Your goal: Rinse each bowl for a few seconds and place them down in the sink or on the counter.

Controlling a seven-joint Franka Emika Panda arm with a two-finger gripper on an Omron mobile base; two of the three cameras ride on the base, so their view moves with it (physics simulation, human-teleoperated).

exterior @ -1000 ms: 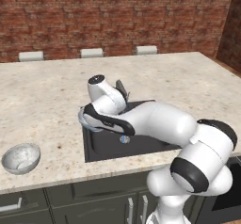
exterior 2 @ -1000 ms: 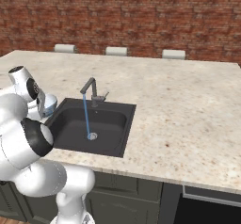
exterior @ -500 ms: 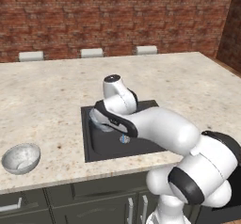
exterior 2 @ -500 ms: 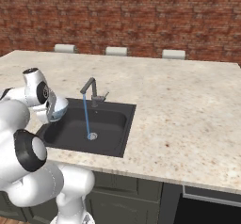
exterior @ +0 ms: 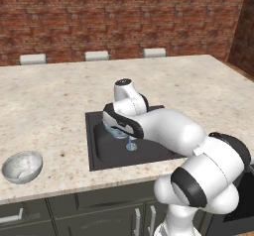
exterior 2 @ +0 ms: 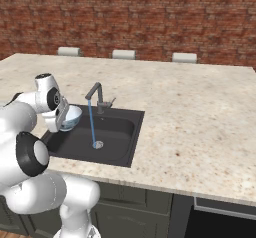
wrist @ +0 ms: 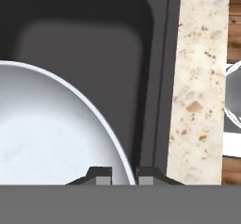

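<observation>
Gripper pinches blue bowl rim beside faucet stream

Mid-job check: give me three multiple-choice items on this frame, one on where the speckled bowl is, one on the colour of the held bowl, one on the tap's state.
1. Where is the speckled bowl?
A. In the basin
B. On the counter left of the sink
C. On a stool

2. What colour is the outside of the bowl in the end effector?
A. Pale blue
B. Red
C. Black

3. What is the faucet doing?
A. Off
B. Running
C. Removed

Answers:
1 B: the speckled bowl rests on the counter, left of the sink.
2 A: the pale blue bowl sits on its rim between the fingers of the end effector.
3 B: a thin water stream falls from the faucet to the drain.
</observation>
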